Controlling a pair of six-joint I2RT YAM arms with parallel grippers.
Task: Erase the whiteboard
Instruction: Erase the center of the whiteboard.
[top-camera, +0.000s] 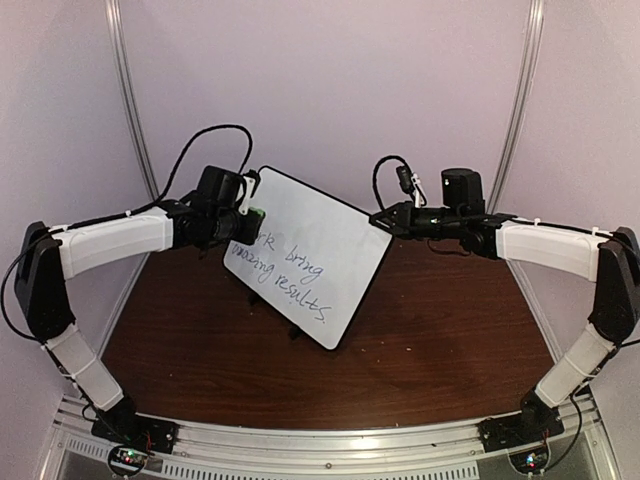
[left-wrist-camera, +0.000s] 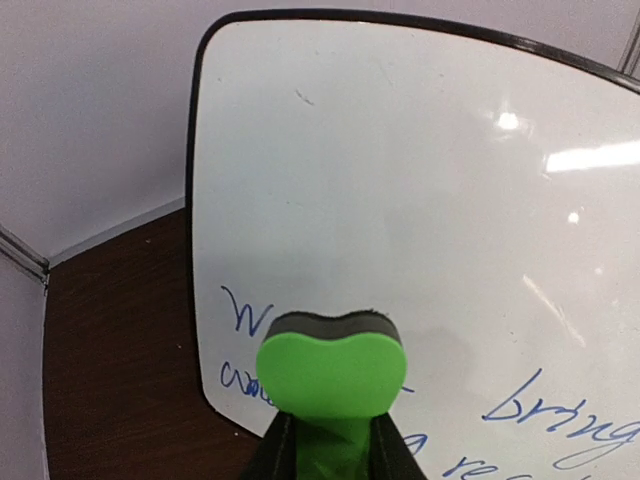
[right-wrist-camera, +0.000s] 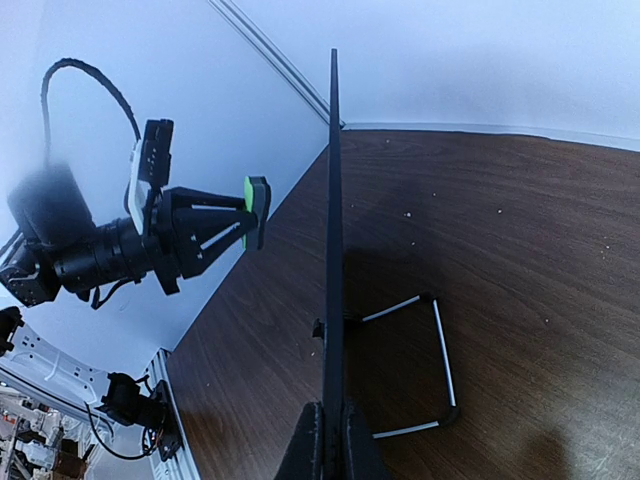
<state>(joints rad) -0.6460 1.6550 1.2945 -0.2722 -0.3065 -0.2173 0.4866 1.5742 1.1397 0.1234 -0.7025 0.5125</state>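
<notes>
Whiteboard (top-camera: 322, 240) tilted on its stand (right-wrist-camera: 440, 365) mid-table (top-camera: 450, 340), blue writing (top-camera: 285, 272) across its lower part, right gripper (right-wrist-camera: 333, 440) clamped on its edge, left gripper (top-camera: 246, 222) squeezing a green eraser (left-wrist-camera: 330, 375) close to the written face.

Green eraser (left-wrist-camera: 330, 372): clamped between the jaws of the left gripper (top-camera: 250, 222); it juts past their tips, with a dark layer on its far face.
Table (top-camera: 430, 340): dark brown wood with pale specks, lying below both pairs of jaws and spreading out to every side of them.
Back wall (top-camera: 330, 80): pale and plain, well beyond the jaws of the left gripper and those of the right gripper (top-camera: 385, 222).
Left wall strip (top-camera: 135, 110): a thin pale metal band, beyond and outboard of the left jaws.
Right wall strip (top-camera: 522, 100): its twin, beyond and outboard of the right jaws.
Metal rail (top-camera: 330, 440): silver, along the table's near edge, well to the near side of both pairs of jaws.
</notes>
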